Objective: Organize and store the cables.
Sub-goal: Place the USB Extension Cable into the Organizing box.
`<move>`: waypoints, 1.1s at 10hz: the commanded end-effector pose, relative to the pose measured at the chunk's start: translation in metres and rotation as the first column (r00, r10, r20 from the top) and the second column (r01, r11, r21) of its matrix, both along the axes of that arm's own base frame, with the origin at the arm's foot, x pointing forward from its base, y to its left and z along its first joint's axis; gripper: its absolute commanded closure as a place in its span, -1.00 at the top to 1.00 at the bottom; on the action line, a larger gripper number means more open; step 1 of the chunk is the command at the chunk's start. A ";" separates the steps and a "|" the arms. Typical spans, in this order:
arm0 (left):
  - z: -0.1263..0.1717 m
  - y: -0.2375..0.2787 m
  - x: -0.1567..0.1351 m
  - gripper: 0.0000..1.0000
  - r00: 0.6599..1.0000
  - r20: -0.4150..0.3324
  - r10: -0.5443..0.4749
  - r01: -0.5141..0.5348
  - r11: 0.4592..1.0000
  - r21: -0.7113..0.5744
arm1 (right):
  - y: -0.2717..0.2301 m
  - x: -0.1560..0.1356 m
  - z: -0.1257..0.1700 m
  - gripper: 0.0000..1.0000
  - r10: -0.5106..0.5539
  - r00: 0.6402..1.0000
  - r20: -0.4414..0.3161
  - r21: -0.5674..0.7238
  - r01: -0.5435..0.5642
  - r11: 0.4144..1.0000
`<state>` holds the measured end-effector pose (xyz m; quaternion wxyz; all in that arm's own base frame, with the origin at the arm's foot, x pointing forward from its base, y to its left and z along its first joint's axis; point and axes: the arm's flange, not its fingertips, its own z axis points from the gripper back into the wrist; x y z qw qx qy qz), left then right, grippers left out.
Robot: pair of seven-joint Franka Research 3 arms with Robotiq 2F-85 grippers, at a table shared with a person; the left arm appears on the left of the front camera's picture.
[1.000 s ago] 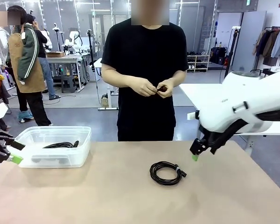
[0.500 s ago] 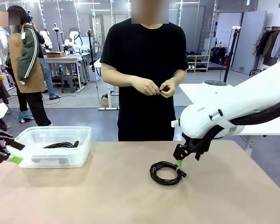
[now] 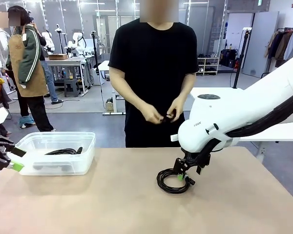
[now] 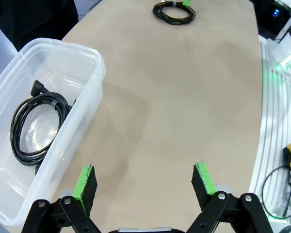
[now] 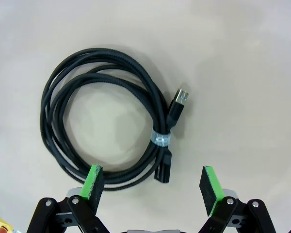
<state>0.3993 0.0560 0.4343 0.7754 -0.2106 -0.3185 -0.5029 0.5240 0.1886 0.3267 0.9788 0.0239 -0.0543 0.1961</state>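
The counter (image 3: 88,204) is carrying a clear bin (image 3: 85,158) at its left end, and one stored cable (image 4: 36,124) is already lying coiled inside it. The left tool (image 4: 144,180) is hanging beside the bin, jaws apart and empty. The right tool (image 5: 151,180) is hovering, jaws apart, over the loose cable (image 5: 106,111), which is lying coiled mid-counter, not yet binned.

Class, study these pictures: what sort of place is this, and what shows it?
Probably a robotics lab or test hall: a white robot arm reaches over a table opposite a person, with workbenches and shelves on the open floor behind.
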 end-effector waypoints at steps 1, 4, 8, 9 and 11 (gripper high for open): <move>0.003 0.001 -0.001 1.00 1.000 -0.008 -0.007 0.007 1.000 0.008 | 0.011 0.013 -0.012 1.00 -0.032 0.999 0.008 -0.024 0.032 0.999; 0.003 0.001 -0.001 1.00 1.000 -0.008 -0.007 0.007 1.000 0.008 | 0.016 0.026 -0.028 1.00 -0.025 0.999 0.020 -0.040 0.026 0.999; 0.003 0.001 -0.001 1.00 1.000 -0.008 -0.007 0.007 1.000 0.008 | 0.020 0.028 -0.028 -0.55 -0.025 1.000 0.013 -0.048 0.026 0.999; 0.003 0.001 -0.001 1.00 1.000 -0.008 -0.007 0.007 1.000 0.008 | 0.020 0.027 -0.028 -1.00 -0.031 0.999 0.007 -0.053 0.031 0.998; 0.003 0.001 -0.001 1.00 1.000 -0.008 -0.007 0.007 1.000 0.008 | 0.020 0.026 -0.024 -1.00 -0.054 0.999 0.005 -0.062 0.054 0.997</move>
